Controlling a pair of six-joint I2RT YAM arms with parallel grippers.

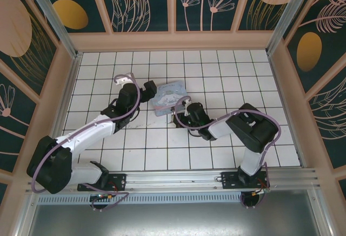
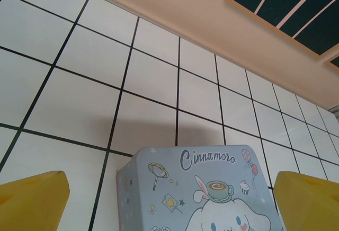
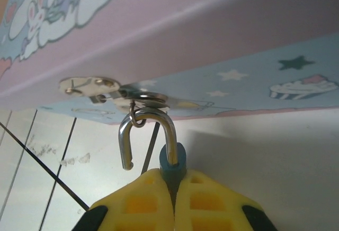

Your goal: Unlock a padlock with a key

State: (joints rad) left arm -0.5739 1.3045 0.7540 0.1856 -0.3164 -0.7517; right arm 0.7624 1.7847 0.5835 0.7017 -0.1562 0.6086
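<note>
the pale blue rectangular cartoon tin (image 1: 170, 96) blocked the middle of the white tiled floor (image 1: 238, 73). the left gripper (image 1: 150, 92) crowded its left end, yellow fingers (image 2: 32, 199) spread either side. the right gripper (image 3: 173, 199), clamped on the small blue-grey padlock (image 3: 172, 159), filled its near edge. tiles beyond and to the right lay open up to the peach back wall (image 1: 173, 41).

Two robot arms, the left arm (image 1: 92, 130) and the right arm (image 1: 251, 128), on one white tiled counter (image 1: 216, 155). Two yellow pincers: the left pincer (image 1: 150, 91) and the right pincer (image 3: 174, 180). One pale blue cartoon tin (image 2: 201, 188). One small blue-grey padlock (image 3: 172, 159) with one silver shackle (image 3: 124, 143).
</note>
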